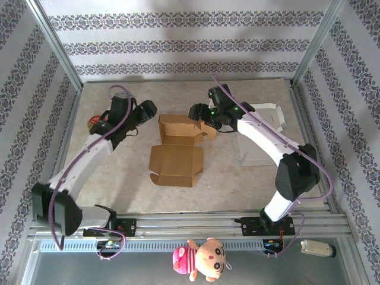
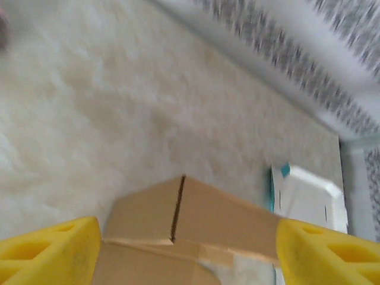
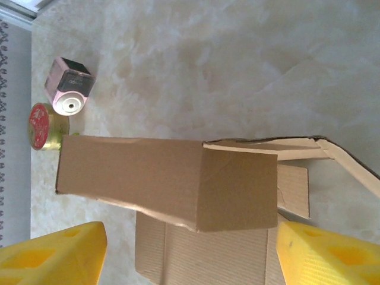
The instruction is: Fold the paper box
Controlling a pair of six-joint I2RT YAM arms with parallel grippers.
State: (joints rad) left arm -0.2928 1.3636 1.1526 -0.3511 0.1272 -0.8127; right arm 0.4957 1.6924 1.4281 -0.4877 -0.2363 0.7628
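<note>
Brown corrugated cardboard box (image 1: pixel 176 148) sits mid-way across the pale table (image 1: pixel 119 172), between the arms: tray half raised on the far side, lid panel flat toward the bases. Judged light, stiff across panels, weak at creases (a hard pinch would crush it); best taken by a flap edge or side wall. Left gripper (image 1: pixel 147 114) high beside the box's left wall, right gripper (image 1: pixel 205 122) at its right flap, both arms reaching forward with elbows bent. Both pincers spread wide, gripping nothing

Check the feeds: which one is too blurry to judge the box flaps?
Left wrist: smeared throughout, with the box edges and the wallpaper both soft. Right wrist: sharp, with crisp creases. Top external: evenly lit, no glare on the table.
</note>
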